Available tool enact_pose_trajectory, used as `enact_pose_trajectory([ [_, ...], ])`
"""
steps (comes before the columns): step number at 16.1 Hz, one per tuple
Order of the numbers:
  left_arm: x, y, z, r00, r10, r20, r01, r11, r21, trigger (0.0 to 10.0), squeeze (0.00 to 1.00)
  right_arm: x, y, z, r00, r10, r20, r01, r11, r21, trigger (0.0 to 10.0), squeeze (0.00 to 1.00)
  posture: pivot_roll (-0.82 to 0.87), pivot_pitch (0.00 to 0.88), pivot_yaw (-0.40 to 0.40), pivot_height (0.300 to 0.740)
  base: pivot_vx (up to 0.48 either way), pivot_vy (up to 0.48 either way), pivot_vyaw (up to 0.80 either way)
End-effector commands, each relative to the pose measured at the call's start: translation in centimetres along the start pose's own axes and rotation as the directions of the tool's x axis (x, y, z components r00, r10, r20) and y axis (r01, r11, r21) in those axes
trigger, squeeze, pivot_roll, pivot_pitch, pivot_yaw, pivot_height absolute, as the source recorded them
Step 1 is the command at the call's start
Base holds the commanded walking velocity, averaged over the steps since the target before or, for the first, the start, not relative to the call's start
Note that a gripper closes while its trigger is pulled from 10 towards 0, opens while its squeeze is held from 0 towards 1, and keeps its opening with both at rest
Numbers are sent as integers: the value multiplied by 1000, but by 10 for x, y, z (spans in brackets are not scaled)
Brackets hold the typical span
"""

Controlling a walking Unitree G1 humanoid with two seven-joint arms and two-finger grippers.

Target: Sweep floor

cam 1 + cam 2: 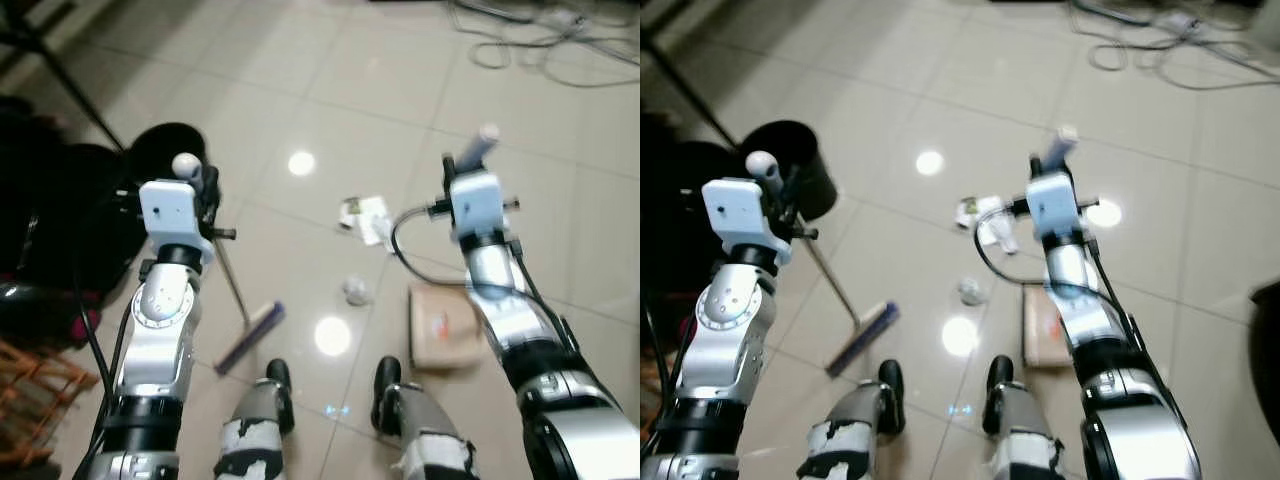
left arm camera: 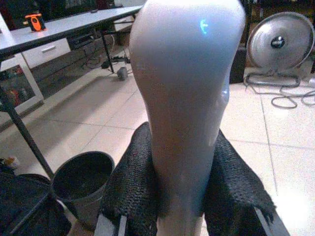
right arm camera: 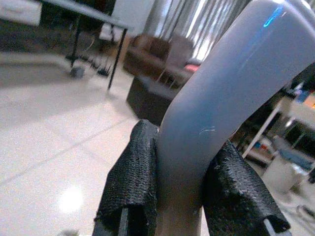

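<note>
My left gripper point(image 1: 196, 180) is shut on the rounded white top of a broom handle point(image 2: 187, 98), with a black finger point(image 2: 132, 189) pressed on each side. The thin pole slants down to the purple broom head point(image 1: 250, 337) on the tiles by my left foot. My right gripper point(image 1: 476, 158) is shut on the grey curved handle point(image 3: 211, 113) of a tan dustpan point(image 1: 445, 325) lying flat on the floor by my right foot. A crumpled paper ball point(image 1: 356, 290) lies between broom and dustpan. A white wrapper point(image 1: 367, 215) lies a little farther out.
A black bin point(image 1: 165, 155) stands on the left behind the broom handle, with dark bags point(image 1: 50, 230) beside it. Cables point(image 1: 540, 40) trail across the far right tiles. A table leg point(image 1: 70, 90) slants at the far left. My feet point(image 1: 330, 390) are at the bottom.
</note>
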State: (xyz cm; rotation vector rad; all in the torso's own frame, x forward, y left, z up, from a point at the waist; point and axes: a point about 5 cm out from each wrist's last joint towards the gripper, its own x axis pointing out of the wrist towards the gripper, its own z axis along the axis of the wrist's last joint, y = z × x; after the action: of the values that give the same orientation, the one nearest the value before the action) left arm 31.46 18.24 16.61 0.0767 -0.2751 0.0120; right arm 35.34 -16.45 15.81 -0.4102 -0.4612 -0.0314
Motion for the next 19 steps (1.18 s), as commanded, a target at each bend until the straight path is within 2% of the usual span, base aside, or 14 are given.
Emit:
enact_pose_trajectory([
  [1,-3,12,4,999,43,18,-43,999,-4,10000,0,4,-1,9,998,-24,50,24,1000,6,10000,0,126,282,48,740,0,0,0],
  [2,1,8,0,999,12,-48,-13,999,-31,10000,0,1,-11,14,992,-91,86,91,996,5,10000,0,123,335,53,740,0,0,0],
  [3,1,5,0,998,2,-57,-4,999,-42,10000,0,-3,-15,16,990,-99,103,100,995,1,10000,0,115,333,70,740,0,0,0],
  [5,-2,-3,-2,996,-46,-74,46,999,-7,10000,0,-20,-21,16,988,-107,115,109,994,-10,10000,0,65,239,71,740,0,0,0],
  [6,-4,-6,1,995,-62,-75,62,998,-7,10000,0,-31,-27,17,988,-119,98,120,993,-6,10000,0,46,223,70,740,0,0,0],
  [8,-4,-10,5,995,-75,-70,73,997,-23,10000,0,-39,-37,18,986,-160,47,159,987,11,10000,0,22,207,68,740,0,0,0],
  [10,-11,-14,10,991,-123,-55,120,992,-49,10000,0,-55,-49,26,973,-227,-31,229,971,76,10000,0,11,154,73,740,0,0,0],
  [15,-21,-20,12,985,-163,-52,162,987,-23,10000,0,-59,-43,38,981,-160,-108,173,977,122,10000,0,18,86,63,740,0,0,0],
  [19,-20,-29,17,979,-198,-53,197,980,-24,10000,0,-61,-47,39,973,-159,-170,187,968,169,10000,0,28,75,70,740,368,0,-200],
])
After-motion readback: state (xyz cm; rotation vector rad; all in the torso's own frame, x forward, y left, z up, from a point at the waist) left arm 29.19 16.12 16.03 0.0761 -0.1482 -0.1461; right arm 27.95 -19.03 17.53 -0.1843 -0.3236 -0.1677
